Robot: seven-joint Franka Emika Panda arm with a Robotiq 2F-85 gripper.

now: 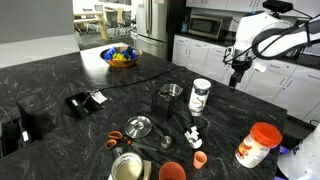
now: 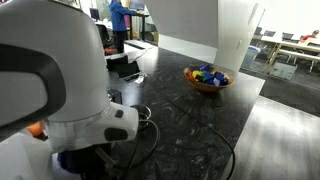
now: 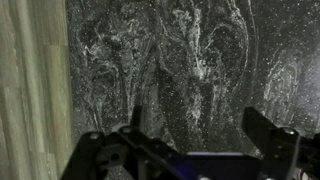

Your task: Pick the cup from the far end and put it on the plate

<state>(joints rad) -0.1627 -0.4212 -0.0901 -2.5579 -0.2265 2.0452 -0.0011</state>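
Observation:
The small shiny silver cup [image 1: 170, 95] stands upright near the middle of the dark marble counter [image 1: 60, 75]. A round pale dish [image 1: 127, 168] lies at the front edge. My gripper [image 1: 238, 74] hangs above the counter's far right side, to the right of the cup and well apart from it. In the wrist view the gripper [image 3: 195, 122] is open and empty, with only bare marble between its fingers. The cup does not show in the wrist view, and in an exterior view my own arm [image 2: 60, 90] partly hides it.
A taller white container with dark markings [image 1: 200, 95] stands right of the cup. Also on the counter are a small orange cup [image 1: 200, 158], a red bowl [image 1: 172, 172], a metal lid [image 1: 138, 126], an orange-lidded jar [image 1: 260, 143] and a bowl of coloured items [image 1: 120, 57] [image 2: 207, 78].

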